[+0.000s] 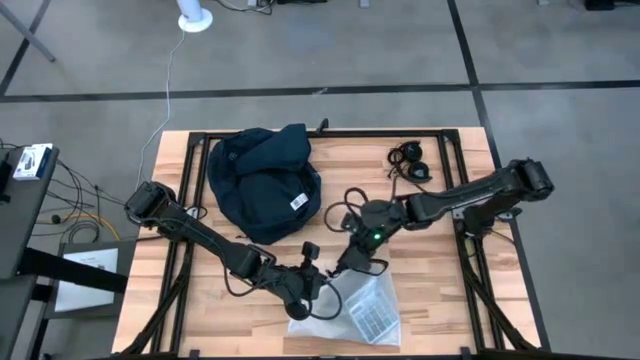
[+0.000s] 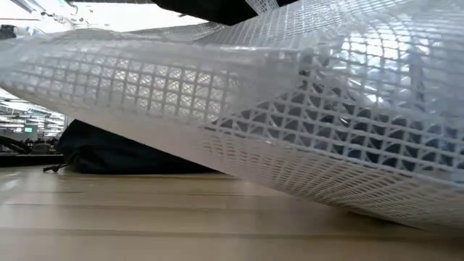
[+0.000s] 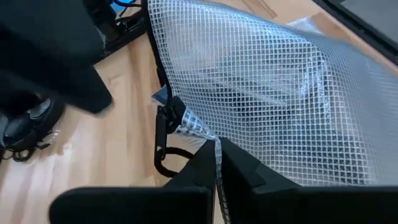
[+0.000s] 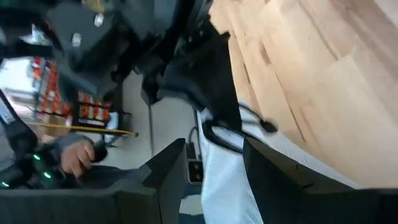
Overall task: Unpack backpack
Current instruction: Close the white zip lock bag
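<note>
Partly unpacked: mesh pouch [image 1: 365,310] and headphones [image 1: 410,160] out; backpack [image 1: 262,182] slumped. Left gripper [image 3: 216,163] pinches pouch edge; right gripper [image 4: 214,163] jaws wide.

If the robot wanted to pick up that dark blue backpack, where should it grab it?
Probably from straight above, at the bunched folds on top of the backpack. It lies slumped and rounded on the table, so raised fabric ridges give a claw something to pinch; the smooth sides would likely slip. No handle or strap is clearly visible.
</note>
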